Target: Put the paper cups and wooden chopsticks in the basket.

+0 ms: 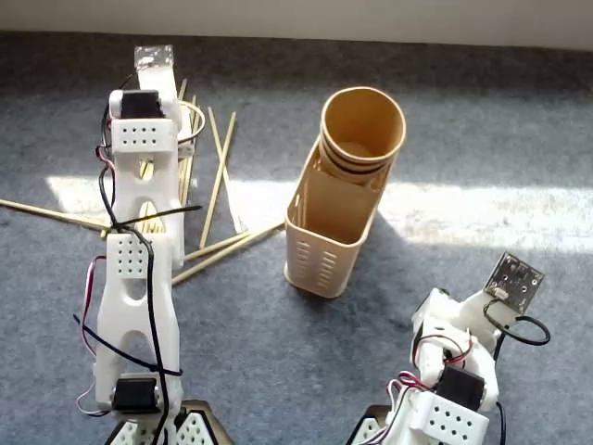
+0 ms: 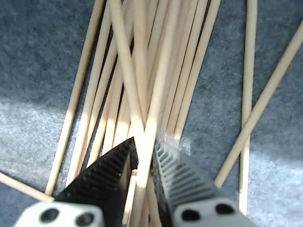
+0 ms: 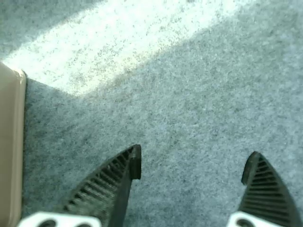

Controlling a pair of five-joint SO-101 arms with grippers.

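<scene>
Several wooden chopsticks point(image 1: 220, 181) lie in a loose pile on the grey carpet at the left. My left arm point(image 1: 139, 139) stretches over that pile. Its gripper point(image 2: 144, 145) is down among the chopsticks point(image 2: 189, 80), shut on crossing sticks that run between its black fingers point(image 2: 111, 172). A beige slotted basket point(image 1: 324, 246) stands at the centre, with stacked paper cups point(image 1: 361, 130) sticking out of its top. My right arm point(image 1: 454, 362) sits folded at the near right. Its gripper point(image 3: 195, 156) is open over bare carpet, beside the basket wall point(image 3: 9, 142).
A band of sunlight point(image 1: 482, 213) crosses the carpet behind the basket. A few chopsticks point(image 1: 227, 248) reach from the pile toward the basket's base, and one long stick point(image 1: 46, 213) points off to the far left.
</scene>
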